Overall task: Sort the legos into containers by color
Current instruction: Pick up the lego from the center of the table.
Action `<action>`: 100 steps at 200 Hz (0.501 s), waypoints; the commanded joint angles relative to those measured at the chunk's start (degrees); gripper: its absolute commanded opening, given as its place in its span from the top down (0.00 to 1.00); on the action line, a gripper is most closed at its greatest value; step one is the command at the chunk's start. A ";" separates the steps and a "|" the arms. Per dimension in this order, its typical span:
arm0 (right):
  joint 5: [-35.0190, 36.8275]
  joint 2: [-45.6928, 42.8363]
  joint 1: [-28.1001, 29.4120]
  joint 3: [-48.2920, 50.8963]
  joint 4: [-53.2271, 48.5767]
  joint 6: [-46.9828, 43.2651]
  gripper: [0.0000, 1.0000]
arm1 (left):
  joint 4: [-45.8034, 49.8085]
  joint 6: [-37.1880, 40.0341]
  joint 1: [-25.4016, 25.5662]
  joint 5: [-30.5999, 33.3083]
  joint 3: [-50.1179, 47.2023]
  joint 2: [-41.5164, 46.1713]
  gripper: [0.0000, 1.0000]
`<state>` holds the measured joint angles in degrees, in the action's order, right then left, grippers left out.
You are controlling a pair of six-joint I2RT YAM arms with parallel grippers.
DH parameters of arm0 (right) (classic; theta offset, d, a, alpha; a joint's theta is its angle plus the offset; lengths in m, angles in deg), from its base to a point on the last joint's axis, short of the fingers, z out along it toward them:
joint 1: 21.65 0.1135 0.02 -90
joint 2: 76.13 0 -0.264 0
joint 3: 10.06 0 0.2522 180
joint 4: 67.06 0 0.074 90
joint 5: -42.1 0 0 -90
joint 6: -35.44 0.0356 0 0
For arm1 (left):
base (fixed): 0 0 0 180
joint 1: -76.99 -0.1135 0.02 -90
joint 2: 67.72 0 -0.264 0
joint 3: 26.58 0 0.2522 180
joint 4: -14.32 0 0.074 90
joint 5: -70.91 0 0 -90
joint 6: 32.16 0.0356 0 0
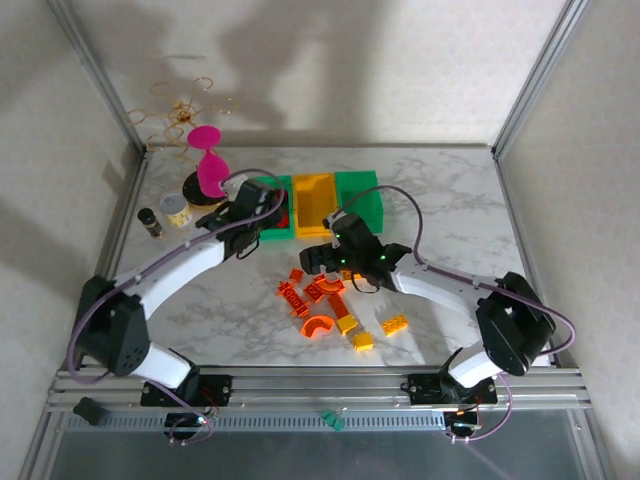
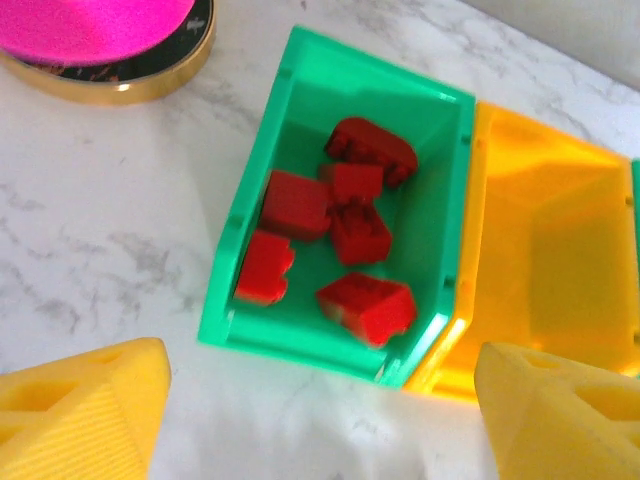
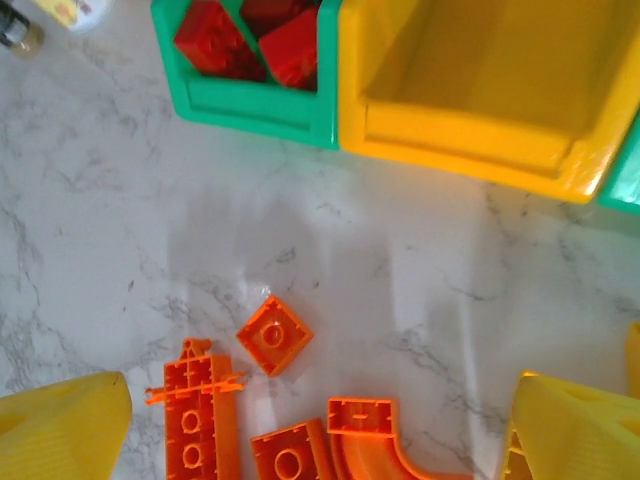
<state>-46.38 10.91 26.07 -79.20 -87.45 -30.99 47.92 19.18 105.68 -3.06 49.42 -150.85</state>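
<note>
My left gripper [image 2: 320, 425] hangs open just in front of the left green container [image 2: 240, 250], with nothing between its yellow fingers [image 2: 80, 410]. That bin holds several red legos [image 2: 350, 230]. Beside it stands the yellow-orange container [image 2: 560, 250], and the top view shows a second green container [image 1: 362, 198] to its right. My right gripper [image 3: 320, 430] is open above orange legos on the table: a small square one [image 3: 274, 335], a long one [image 3: 200, 425] and an arch [image 3: 385, 440]. The loose orange pile [image 1: 318, 298] and three yellow legos [image 1: 394, 323] lie near the table's front.
A pink hourglass object [image 1: 208, 158] on a gold-rimmed base stands at the back left, with two small jars [image 1: 177, 208] next to it. Gold wire rings [image 1: 180, 108] stand at the table's back left corner. Metal frame posts run along both sides.
</note>
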 commanded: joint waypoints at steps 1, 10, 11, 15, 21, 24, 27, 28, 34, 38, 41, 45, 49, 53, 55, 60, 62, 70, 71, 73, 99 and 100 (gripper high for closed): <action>2.35 3.04 0.94 -3.81 -4.58 -1.23 0.06 | -0.59 -0.92 0.32 -2.85 -5.50 5.71 0.18; 2.17 4.52 1.05 -4.95 -5.29 -3.12 0.09 | -0.75 -1.06 0.27 -3.97 -7.71 7.70 0.16; 2.22 4.66 1.05 -5.02 -5.39 -3.28 0.09 | -0.80 -1.06 0.29 -4.07 -7.82 7.98 0.16; 2.25 5.33 1.05 -5.75 -5.94 -4.13 0.09 | -0.77 -1.07 0.28 -4.66 -8.64 8.77 0.15; 2.06 6.25 1.05 -6.87 -6.90 -5.66 0.10 | -0.40 -1.26 0.24 -5.05 -9.55 9.79 0.14; 2.06 6.75 1.05 -7.45 -7.48 -6.44 0.10 | -0.13 -1.45 0.26 -5.12 -9.97 10.28 0.13; 2.08 7.26 1.10 -8.07 -8.04 -7.19 0.11 | 0.17 -1.55 0.30 -5.24 -10.32 10.72 0.13; 2.13 7.39 1.08 -8.30 -8.22 -7.47 0.11 | 0.28 -1.57 0.26 -5.32 -10.48 10.85 0.12; 2.16 8.28 1.07 -9.27 -9.16 -8.99 0.13 | 0.74 -1.73 0.31 -5.53 -11.29 11.78 0.12; 2.02 8.93 1.07 -9.85 -9.76 -10.04 0.14 | 0.96 -1.81 0.32 -5.58 -11.81 12.37 0.11; 1.99 9.38 1.06 -10.25 -10.13 -10.83 0.15 | 1.13 -1.93 0.27 -5.74 -12.24 12.91 0.11; 1.58 9.97 1.09 -10.71 -10.58 -11.75 0.15 | 1.25 -2.22 0.31 -5.73 -12.85 13.56 0.10; 1.07 10.61 1.12 -11.03 -11.10 -13.18 0.16 | 1.20 -2.42 0.32 -5.89 -13.54 14.32 0.10; 0.60 11.23 1.14 -11.41 -11.49 -14.26 0.16 | 1.02 -2.56 0.32 -6.10 -14.25 15.06 0.09; 0.35 11.51 1.10 -11.59 -11.72 -14.78 0.17 | 0.94 -2.63 0.32 -6.30 -14.60 15.44 0.09; 0.07 12.28 1.10 -11.87 -12.23 -15.99 0.17 | 0.73 -2.87 0.32 -6.66 -15.31 16.29 0.07; 0.00 12.47 1.07 -12.06 -12.48 -16.43 0.17 | 0.69 -2.95 0.25 -6.83 -15.63 16.63 0.07; 0.22 13.85 1.24 -12.85 -13.52 -17.86 0.18 | 0.88 -3.48 0.23 -7.29 -16.60 17.69 0.03; 0.23 13.94 1.23 -12.97 -13.64 -18.04 0.18 | 0.89 -3.55 0.23 -7.31 -16.74 17.76 0.03; 0.39 14.25 1.23 -13.13 -13.97 -18.39 0.19 | 0.99 -3.65 0.23 -7.37 -16.89 17.94 0.02; 0.70 16.69 1.55 -15.48 -15.95 -22.56 0.23 | 2.02 -4.77 0.22 -7.88 -19.16 20.20 0.00; 0.69 16.77 1.57 -15.52 -15.91 -22.72 0.23 | 1.95 -4.81 0.23 -7.87 -19.30 20.24 0.00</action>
<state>-45.94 25.73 26.77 -92.01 -98.95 -46.90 48.40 16.14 105.68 -9.53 32.24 -132.80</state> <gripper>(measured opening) 0.784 0.994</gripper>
